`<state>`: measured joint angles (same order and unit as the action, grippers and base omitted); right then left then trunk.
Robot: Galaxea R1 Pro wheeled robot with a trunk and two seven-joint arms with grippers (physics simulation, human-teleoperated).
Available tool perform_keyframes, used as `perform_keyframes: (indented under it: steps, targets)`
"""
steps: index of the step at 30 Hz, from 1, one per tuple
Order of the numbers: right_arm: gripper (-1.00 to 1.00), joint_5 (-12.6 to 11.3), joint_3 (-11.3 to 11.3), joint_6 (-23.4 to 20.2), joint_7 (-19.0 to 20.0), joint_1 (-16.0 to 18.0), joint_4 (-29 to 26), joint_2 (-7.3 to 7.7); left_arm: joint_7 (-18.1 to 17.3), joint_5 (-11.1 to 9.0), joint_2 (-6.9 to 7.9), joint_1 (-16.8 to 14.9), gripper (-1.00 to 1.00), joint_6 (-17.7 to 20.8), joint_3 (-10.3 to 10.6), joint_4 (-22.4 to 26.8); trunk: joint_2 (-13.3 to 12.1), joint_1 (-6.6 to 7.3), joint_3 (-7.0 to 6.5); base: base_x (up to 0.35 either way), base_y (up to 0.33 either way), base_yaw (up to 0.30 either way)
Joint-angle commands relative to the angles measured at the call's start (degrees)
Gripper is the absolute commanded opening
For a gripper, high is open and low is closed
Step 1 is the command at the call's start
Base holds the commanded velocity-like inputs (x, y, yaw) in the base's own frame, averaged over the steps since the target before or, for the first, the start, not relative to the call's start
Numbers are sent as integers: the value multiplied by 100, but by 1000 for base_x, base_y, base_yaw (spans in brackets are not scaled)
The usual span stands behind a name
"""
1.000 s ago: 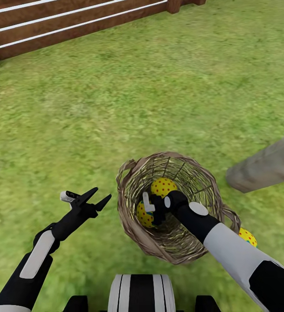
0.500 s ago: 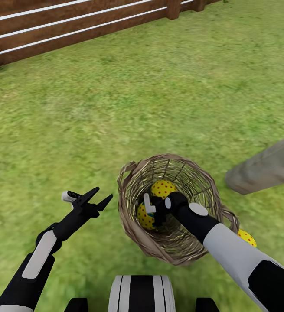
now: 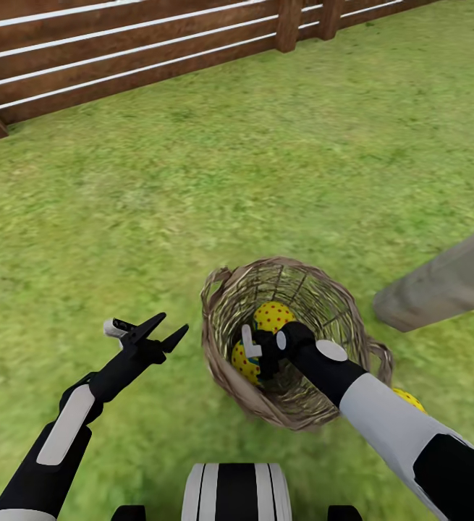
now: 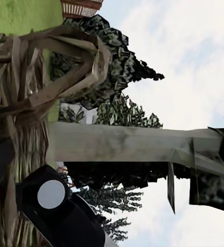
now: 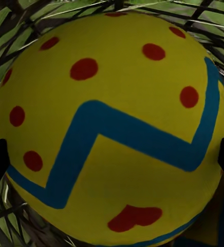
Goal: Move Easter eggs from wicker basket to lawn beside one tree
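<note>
While inside the wicker basket (image 3: 222,318), the right gripper (image 3: 257,354) straddles an Easter egg (image 5: 112,128).

Third egg (image 3: 407,397) half-hidden behind right forearm (image 3: 388,423)

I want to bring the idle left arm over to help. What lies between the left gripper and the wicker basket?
Only a bare strip of lawn, as the head view shows: the left gripper hangs beside the wicker basket, apart from its wall.
</note>
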<state>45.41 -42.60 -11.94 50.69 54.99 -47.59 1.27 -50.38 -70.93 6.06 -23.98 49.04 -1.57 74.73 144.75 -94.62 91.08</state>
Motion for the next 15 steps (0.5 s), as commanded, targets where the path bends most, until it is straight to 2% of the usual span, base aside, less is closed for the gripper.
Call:
perform_keyframes:
  steps: [1, 2, 4, 5, 15]
  targets:
    - [-100, 3, -21, -45, 19, 3, -13, 5, -4, -10, 1, -2, 100, 27, -1, -1, 0, 3, -20, 0, 0, 0]
    - [-100, 3, -65, -45, 20, 3, -13, 5, -4, -9, 1, -2, 100, 27, -1, -1, -2, 6, -42, 0, 0, 0]
    - [-100, 2, -439, -45, 20, 3, -12, 5, 1, -10, 1, -2, 100, 27, -1, -2, -4, 11, -86, 0, 0, 0]
    - [-100, 3, -498, -45, 20, 3, -12, 5, 1, -9, 1, -2, 100, 27, -1, -2, -6, 13, -108, 0, 0, 0]
    - [-100, 3, -539, -45, 20, 3, -22, 14, 8, -9, 1, -2, 100, 34, -1, 2, -19, 39, -330, 0, 0, 0]
